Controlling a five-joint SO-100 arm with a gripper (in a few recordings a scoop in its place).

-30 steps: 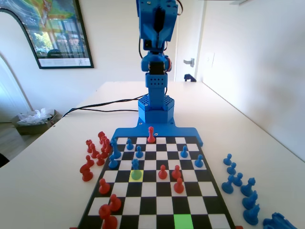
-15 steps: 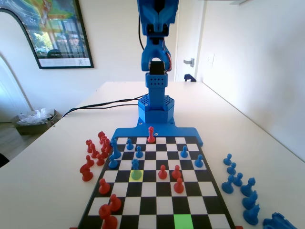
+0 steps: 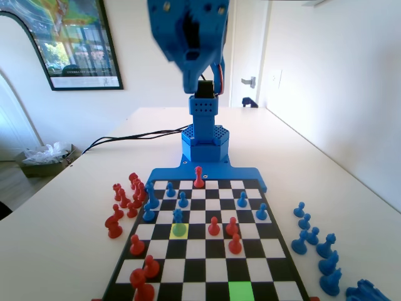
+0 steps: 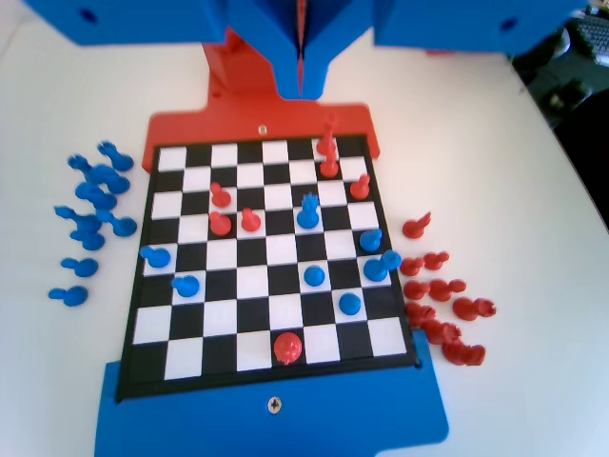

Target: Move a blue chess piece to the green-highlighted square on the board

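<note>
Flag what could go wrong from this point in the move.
1. The blue chess piece on the yellow-lime square has blue pawns just behind it; a descending end effector could knock them.
2. Red pieces, like the red pawn, stand beside the likely path to the green-highlighted square; a low carry might clip one.
3. That square lies at the board's end farthest from the arm, so reach may be stretched.

A room in a home or small office: white walls, a framed poster (image 3: 66,41) hung left of the blue arm (image 3: 202,75) in the fixed view, a white door with a lever handle (image 3: 249,81) behind it, cables (image 3: 135,139) trailing over the white table (image 3: 75,207).
</note>
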